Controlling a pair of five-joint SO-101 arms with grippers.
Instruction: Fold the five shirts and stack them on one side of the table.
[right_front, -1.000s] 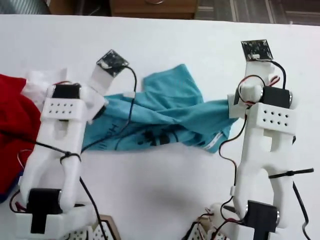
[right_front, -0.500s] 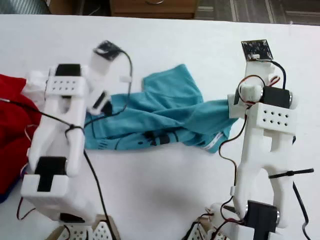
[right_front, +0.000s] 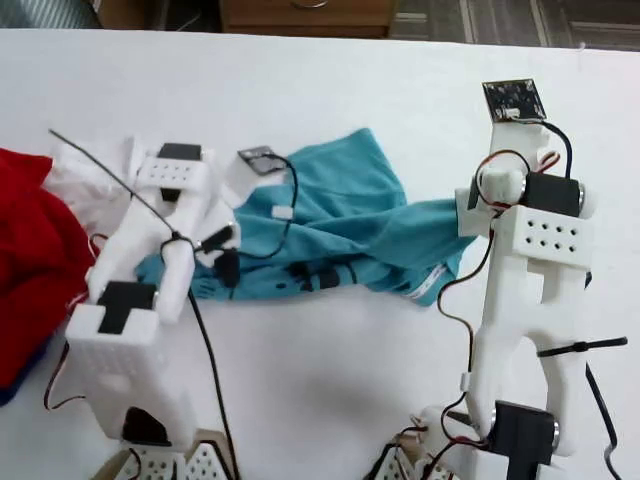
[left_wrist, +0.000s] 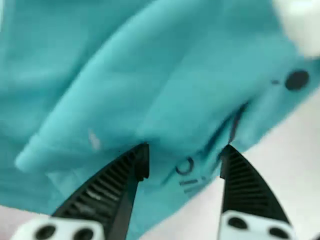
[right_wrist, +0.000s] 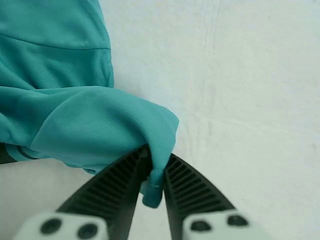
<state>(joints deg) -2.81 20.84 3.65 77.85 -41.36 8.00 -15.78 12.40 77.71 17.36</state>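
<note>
A white tabletop (right_front: 330, 80) carries a crumpled teal shirt (right_front: 345, 220), stretched as a twisted band across the middle of the high view. Its long axis runs left to right, from one arm to the other. A red garment (right_front: 30, 250) lies heaped at the left edge of the frame, apart from the teal cloth.

At the right end of the band, the right gripper (right_wrist: 155, 167) is clamped on a bunched edge of the shirt. Its fingers (right_wrist: 120, 175) are pressed together with a fold of fabric pinched between them and bare tabletop beyond.

At the lower left end, the left gripper (left_wrist: 183, 155) hangs over the cloth with its fingers (left_wrist: 131, 167) spread wide and gripping nothing. Teal fabric and a printed strip lie directly beneath the gap, close to the hem.

The left arm looks nearer the free end. The coming grasp probably depends on closing straight down onto that hem, so the shirt can be pulled flat along its length.
</note>
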